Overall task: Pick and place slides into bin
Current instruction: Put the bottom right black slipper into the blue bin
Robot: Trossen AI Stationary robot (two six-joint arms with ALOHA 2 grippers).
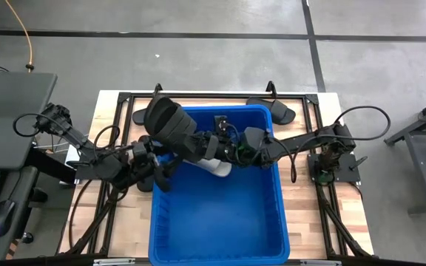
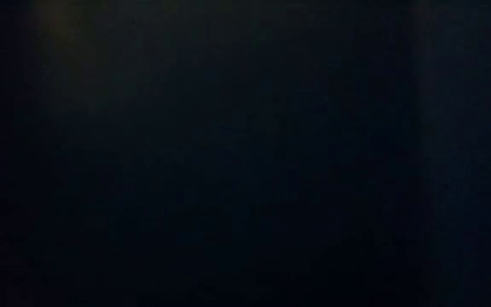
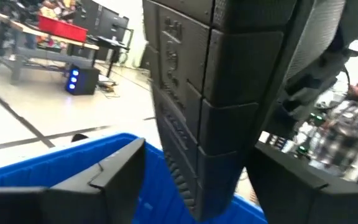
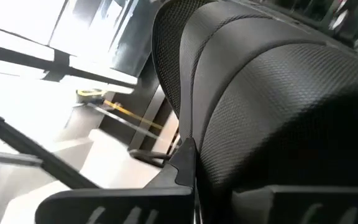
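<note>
While one pale slide (image 1: 214, 167) already lies in the bin (image 1: 220, 222), two black slides (image 1: 272, 109) wait on the bench (image 1: 109, 111) beyond it. My right gripper (image 1: 198, 142), pressed together, pinches a black slide (image 1: 167, 122) over the bin's far left corner; my left gripper (image 1: 161, 161), spread, hovers just beside it

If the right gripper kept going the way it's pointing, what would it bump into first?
It points left across the bin's back end, and the right gripper is already shut on a black slide. Past that, the slide would likely cross the bin's left rim first, near the left gripper; depth is unclear.
</note>
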